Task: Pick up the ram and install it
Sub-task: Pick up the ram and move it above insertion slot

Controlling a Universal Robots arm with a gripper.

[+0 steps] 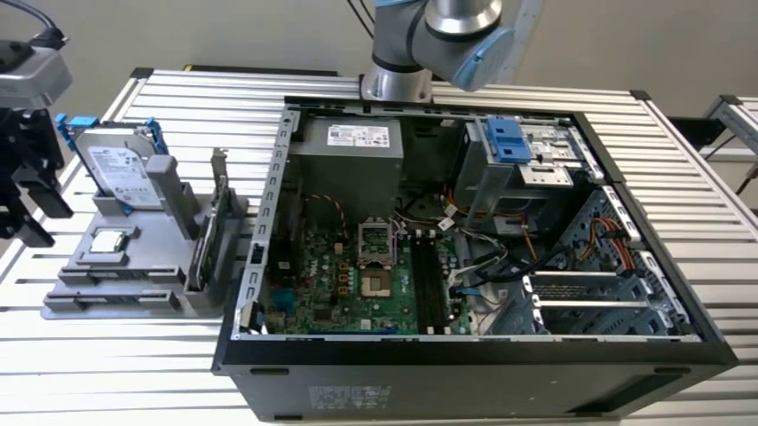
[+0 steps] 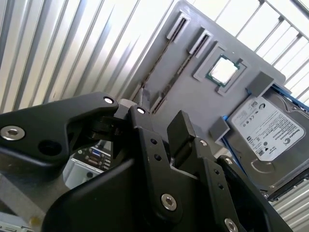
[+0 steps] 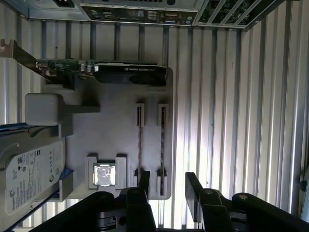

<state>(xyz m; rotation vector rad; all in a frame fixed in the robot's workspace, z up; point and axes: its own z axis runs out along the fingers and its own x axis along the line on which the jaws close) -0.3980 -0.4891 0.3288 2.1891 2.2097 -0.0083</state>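
My black gripper [image 3: 169, 187] hangs open above one end of the grey parts holder [image 3: 116, 125], with nothing between its fingertips [image 3: 193, 186]. In the exterior view the gripper [image 1: 35, 209] is at the far left, over that holder [image 1: 113, 297]. Two narrow grooves [image 3: 161, 140] run along the holder, and one lies in line with the gap between my fingers. They look like thin dark lines with a thin stick standing in each of them. The ram is in these grooves. The motherboard's long dark memory slots [image 1: 429, 286] lie inside the open computer case [image 1: 474, 355].
The holder also carries a silver hard drive with blue rails [image 1: 119, 169], a square processor chip [image 3: 105, 175] and an upright expansion card with a metal bracket [image 3: 120, 72]. The case stands at the exterior view's right of the holder. All rest on a ribbed metal table [image 1: 119, 373].
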